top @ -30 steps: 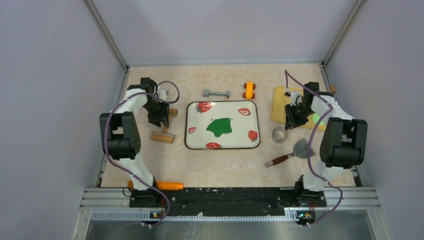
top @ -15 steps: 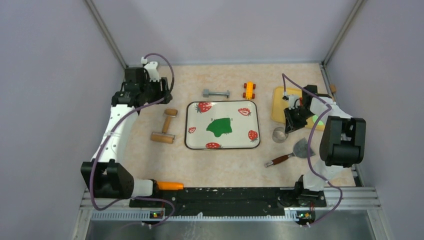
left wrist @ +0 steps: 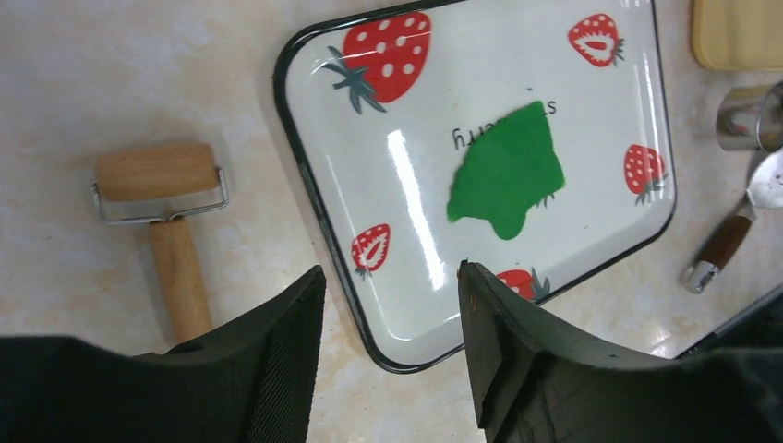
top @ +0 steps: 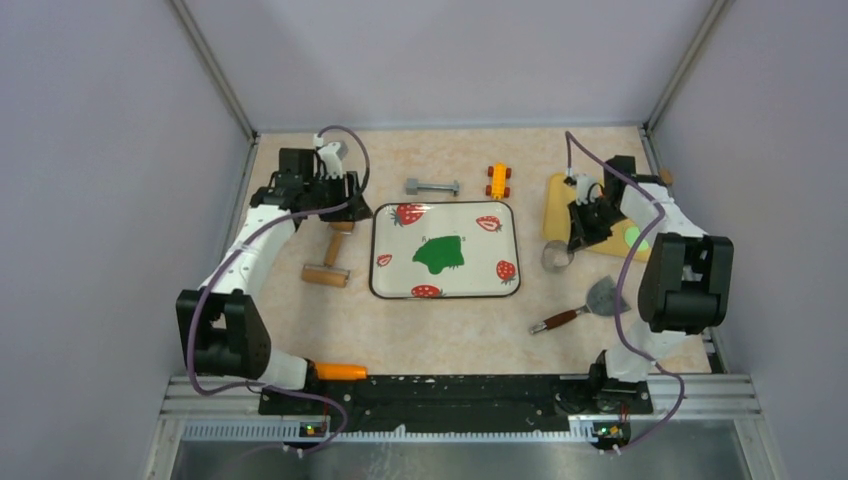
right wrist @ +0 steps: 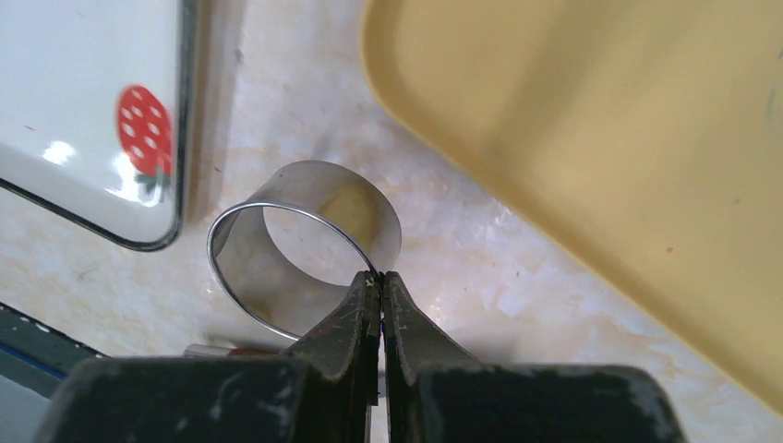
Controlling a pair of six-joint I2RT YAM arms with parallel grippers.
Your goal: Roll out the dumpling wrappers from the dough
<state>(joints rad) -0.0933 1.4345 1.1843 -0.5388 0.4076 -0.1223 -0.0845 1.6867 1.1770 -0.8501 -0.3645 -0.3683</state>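
Having swung right toward the tray (top: 445, 296), the left gripper (left wrist: 390, 272) gapes open; the right gripper (right wrist: 379, 281), pinching the metal ring (right wrist: 365, 217), has carried it slightly farther.

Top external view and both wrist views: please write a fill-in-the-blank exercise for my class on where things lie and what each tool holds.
1. The flattened dark green clay dough lies on the white ____-printed tray.
2. The left tool is ____ and holds nothing.
3. The right tool is shut on the thin round metal ring cutter, beside the flat ____ board.
4. The wooden roller lies on the ____ arm's side of the tray.
Missing words: strawberry, open, yellow, left.
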